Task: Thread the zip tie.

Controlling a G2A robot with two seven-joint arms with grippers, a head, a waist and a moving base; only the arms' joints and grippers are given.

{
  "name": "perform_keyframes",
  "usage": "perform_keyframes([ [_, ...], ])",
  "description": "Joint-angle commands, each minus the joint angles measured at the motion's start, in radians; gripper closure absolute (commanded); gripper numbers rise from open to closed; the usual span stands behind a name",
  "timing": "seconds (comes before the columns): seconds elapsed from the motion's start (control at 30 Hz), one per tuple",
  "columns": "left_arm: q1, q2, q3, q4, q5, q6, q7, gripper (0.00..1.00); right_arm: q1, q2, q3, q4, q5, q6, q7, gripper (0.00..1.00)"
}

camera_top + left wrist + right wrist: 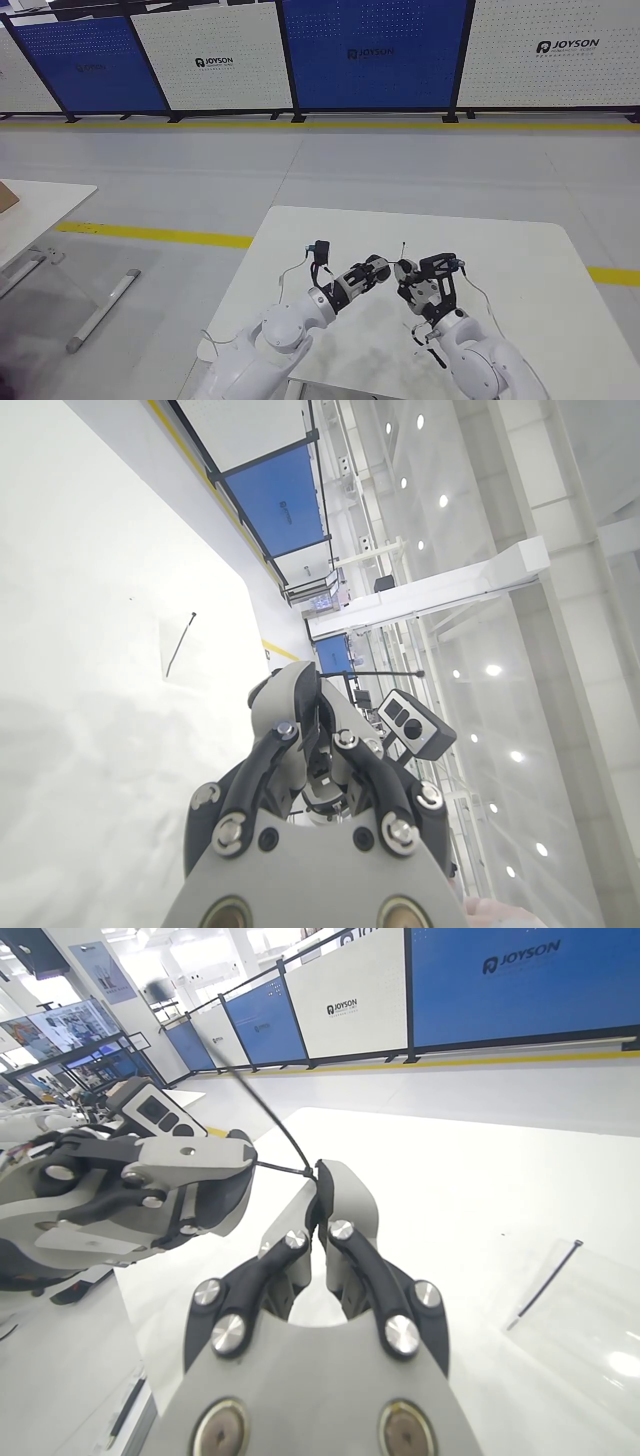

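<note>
Above the table (500, 260), left hand (251, 1161) and right hand (319, 1178) pinch the zip tie (270, 1113).

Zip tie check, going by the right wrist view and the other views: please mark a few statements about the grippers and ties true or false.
1. The right gripper is shut on the zip tie. True.
2. The left gripper is open and far from that tie. False: it is shut on the tie, close beside the right gripper.
3. A second zip tie lies on the table. True.
4. The held zip tie lies flat on the table. False: it is held above the table, its long part rising upward.
</note>
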Motion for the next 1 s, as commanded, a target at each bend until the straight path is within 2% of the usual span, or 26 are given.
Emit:
perform_keyframes([
  [0.0, 0.000, 0.000, 0.001, 0.000, 0.000, -0.002, 0.000, 1.00, 0.003, 0.000, -0.002, 0.004, 0.001, -0.002, 0.003, 1.00],
  [0.97, 0.005, 0.000, -0.008, -0.015, -0.008, -0.036, -0.007, 1.00, 0.015, -0.001, -0.025, 0.036, -0.007, -0.009, 0.030, 1.00],
])
